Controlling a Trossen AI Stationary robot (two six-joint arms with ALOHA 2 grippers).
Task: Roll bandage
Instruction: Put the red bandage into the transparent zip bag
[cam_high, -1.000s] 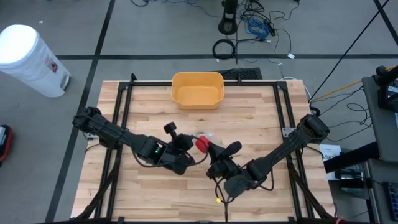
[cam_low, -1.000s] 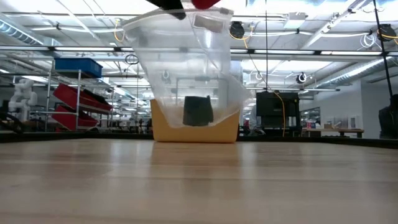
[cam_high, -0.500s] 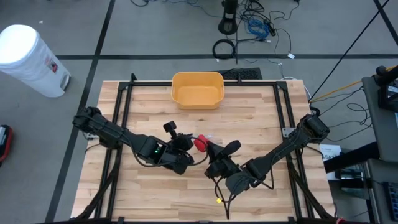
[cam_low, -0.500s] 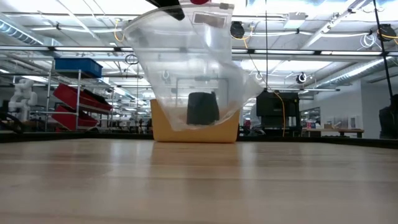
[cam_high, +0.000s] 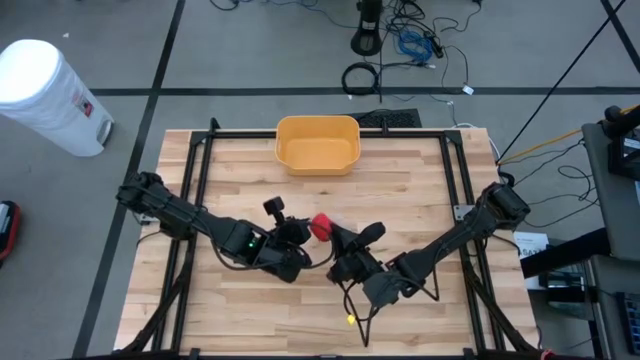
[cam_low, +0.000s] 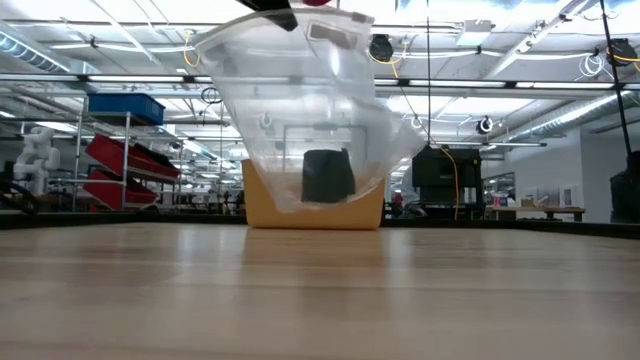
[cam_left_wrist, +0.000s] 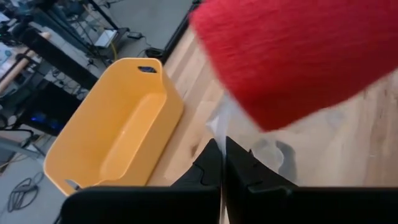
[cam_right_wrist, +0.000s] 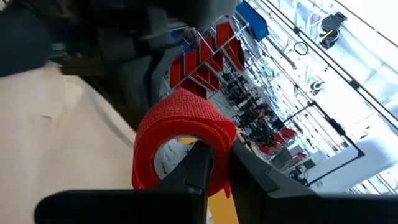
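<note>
**Red bandage roll held up between both arms**

Red and fuzzy, the bandage roll (cam_high: 321, 226) hangs above the middle of the wooden surface (cam_high: 420, 180), between my two arms. From the left, my left gripper (cam_high: 300, 233) is closed on a clear plastic bag (cam_low: 300, 120), which dangles with a dark item inside. My right gripper (cam_high: 338, 237) pinches the roll's wall, one finger through its hollow core.

I judge the roll light, soft and squashy; its clingy weave should resist slipping. Gripping through the core looks safest, since the loose outer layers could unwind. A yellow bin (cam_high: 317, 143) sits at the far edge.
</note>
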